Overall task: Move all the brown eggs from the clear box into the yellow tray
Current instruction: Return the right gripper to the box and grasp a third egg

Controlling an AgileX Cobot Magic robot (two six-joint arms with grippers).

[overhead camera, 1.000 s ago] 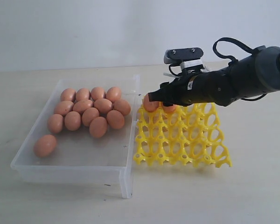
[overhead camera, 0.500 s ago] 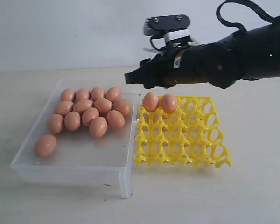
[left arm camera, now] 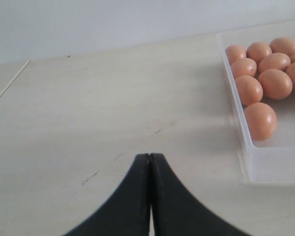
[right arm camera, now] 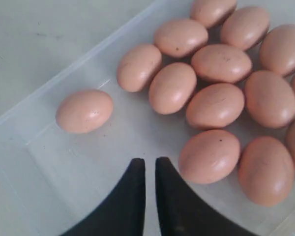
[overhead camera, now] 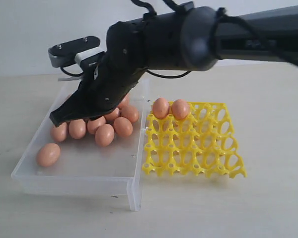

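Observation:
Two brown eggs (overhead camera: 161,107) sit in the far row of the yellow tray (overhead camera: 203,148). Several more brown eggs (right arm camera: 215,105) lie clustered in the clear box (overhead camera: 74,179), and one egg (overhead camera: 48,154) lies apart near its front left corner. My right gripper (overhead camera: 58,119) hangs over the box above the left side of the cluster. Its fingertips (right arm camera: 147,160) stand almost together with a thin gap and nothing between them, next to an egg (right arm camera: 209,156). My left gripper (left arm camera: 149,155) is shut and empty over bare table, left of the box (left arm camera: 246,147).
The yellow tray stands right against the clear box's right wall. The right arm (overhead camera: 188,34) stretches across above the tray from the right. A pale wall backs the wooden table (overhead camera: 268,208).
The right arm has swung left from above the tray's two eggs to over the egg cluster in the box. Its jaws have narrowed from wide open to nearly together.

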